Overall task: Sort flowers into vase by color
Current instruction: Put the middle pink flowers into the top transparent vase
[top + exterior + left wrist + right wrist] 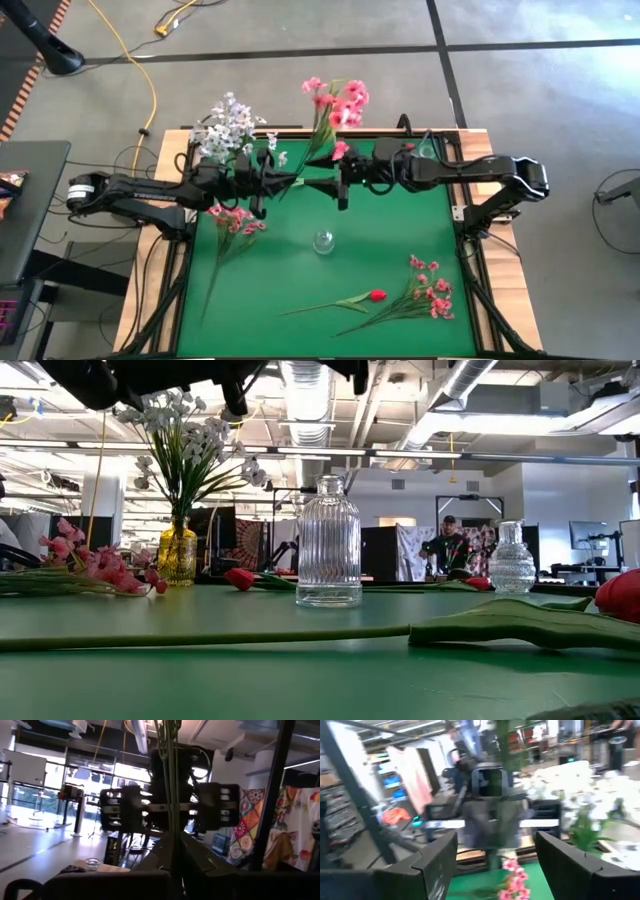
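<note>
where arms cross mid-table, stem contact hard to resolve; left gripper (300, 181) clamped on pink spray (336, 104) stem, right gripper (342, 183) partly open, facing it, holding nothing.

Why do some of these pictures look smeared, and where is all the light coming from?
Right wrist view: everything is smeared, the pink blooms included. Left wrist view: bright windows behind leave the right pincer and the green stem as dark shapes. Low view: ceiling lights glint on the ribbed glass bottle. High view: even light.
</note>
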Action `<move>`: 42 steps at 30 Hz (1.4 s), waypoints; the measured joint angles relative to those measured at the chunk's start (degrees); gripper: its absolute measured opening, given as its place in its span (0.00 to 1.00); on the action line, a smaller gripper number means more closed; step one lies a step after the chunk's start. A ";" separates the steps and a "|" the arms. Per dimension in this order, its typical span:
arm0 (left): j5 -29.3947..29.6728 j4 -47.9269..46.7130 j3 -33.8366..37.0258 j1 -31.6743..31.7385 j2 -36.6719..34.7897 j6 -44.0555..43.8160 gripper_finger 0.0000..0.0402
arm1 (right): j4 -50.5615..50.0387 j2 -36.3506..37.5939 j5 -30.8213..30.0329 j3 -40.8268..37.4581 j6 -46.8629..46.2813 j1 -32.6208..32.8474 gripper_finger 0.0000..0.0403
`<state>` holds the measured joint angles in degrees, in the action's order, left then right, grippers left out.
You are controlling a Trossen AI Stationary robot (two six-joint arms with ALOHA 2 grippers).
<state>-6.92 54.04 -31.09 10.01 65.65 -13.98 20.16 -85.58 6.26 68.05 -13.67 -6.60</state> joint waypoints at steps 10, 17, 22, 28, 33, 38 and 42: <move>1.71 -1.25 0.00 -1.08 0.00 0.20 0.00 | 1.06 0.00 -0.30 0.00 0.04 -0.74 0.73; 2.19 -4.44 0.00 -1.08 0.02 -0.07 0.00 | 1.12 0.00 -0.29 0.00 0.17 -0.54 0.72; 2.18 -4.81 0.00 -1.08 0.02 0.02 0.00 | 1.12 0.00 -0.30 0.00 0.16 -0.56 0.72; 2.16 -6.25 0.00 -1.08 0.02 0.15 0.00 | 1.14 0.00 -0.30 0.00 0.15 -0.67 0.72; 2.19 -7.15 0.00 -1.08 0.04 0.17 0.00 | 1.12 0.00 -1.11 0.00 0.15 -0.67 0.71; 2.26 -7.12 0.00 -1.08 0.04 0.20 0.00 | 1.05 0.00 -1.56 0.00 0.13 -0.69 0.64; 2.35 -7.10 0.00 -1.08 0.04 0.20 0.00 | 0.87 0.00 -1.59 0.00 0.13 -0.67 0.53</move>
<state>-4.57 46.94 -31.09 8.93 65.69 -13.78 21.03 -85.58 4.67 68.05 -13.54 -7.27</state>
